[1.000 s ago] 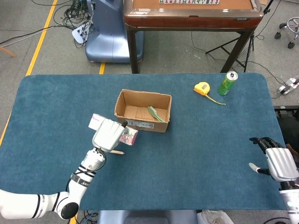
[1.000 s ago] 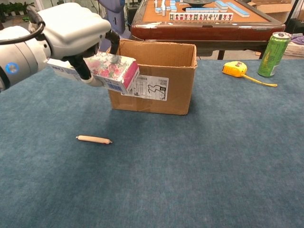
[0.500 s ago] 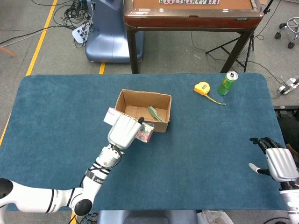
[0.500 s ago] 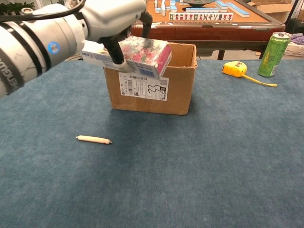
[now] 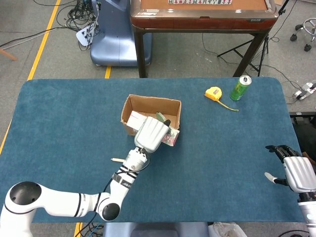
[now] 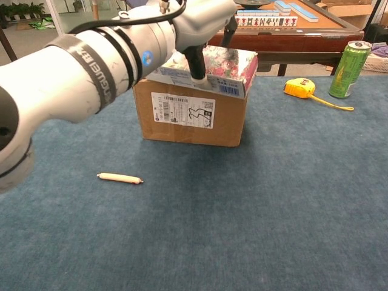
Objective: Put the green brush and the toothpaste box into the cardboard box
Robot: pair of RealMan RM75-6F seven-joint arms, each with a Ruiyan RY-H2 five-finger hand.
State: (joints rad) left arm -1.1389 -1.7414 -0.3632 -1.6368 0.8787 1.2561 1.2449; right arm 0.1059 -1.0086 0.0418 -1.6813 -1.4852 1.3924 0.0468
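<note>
My left hand (image 5: 152, 134) (image 6: 203, 15) grips the toothpaste box (image 6: 209, 73) (image 5: 133, 119), a long flowered pink and white carton, and holds it level just above the front of the open cardboard box (image 5: 143, 103) (image 6: 191, 118). A bit of the green brush (image 5: 159, 116) shows inside the cardboard box, behind my hand. My right hand (image 5: 298, 171) rests at the table's right front edge, fingers apart and holding nothing.
A thin pinkish stick (image 5: 117, 159) (image 6: 120, 177) lies on the blue table in front of the cardboard box. A yellow tape measure (image 5: 214, 93) (image 6: 301, 88) and a green can (image 5: 240, 88) (image 6: 347, 69) stand at the back right. A brown table (image 6: 267, 21) stands beyond.
My left hand has carried the toothpaste box up and to the right, from beside the cardboard box's front left corner to over its opening. The right hand has stayed put.
</note>
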